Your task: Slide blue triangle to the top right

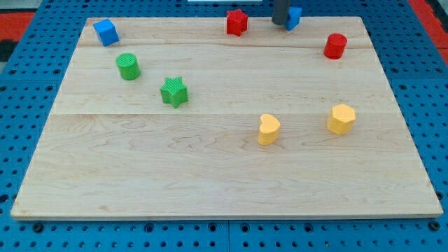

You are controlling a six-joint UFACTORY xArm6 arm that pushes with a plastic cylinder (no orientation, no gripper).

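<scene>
The blue triangle point(295, 17) sits near the top edge of the wooden board point(224, 168), right of centre. The dark rod comes down from the view's top, and my tip point(280, 24) touches the triangle's left side, partly hiding it. A red star point(237, 22) lies just to the left of my tip.
A red cylinder point(335, 46) stands right of and below the triangle. A blue cube point(106, 32) is at the top left. A green cylinder point(128, 66) and a green star point(173, 92) are at left. A yellow heart point(268, 129) and a yellow hexagon point(341, 119) are lower right.
</scene>
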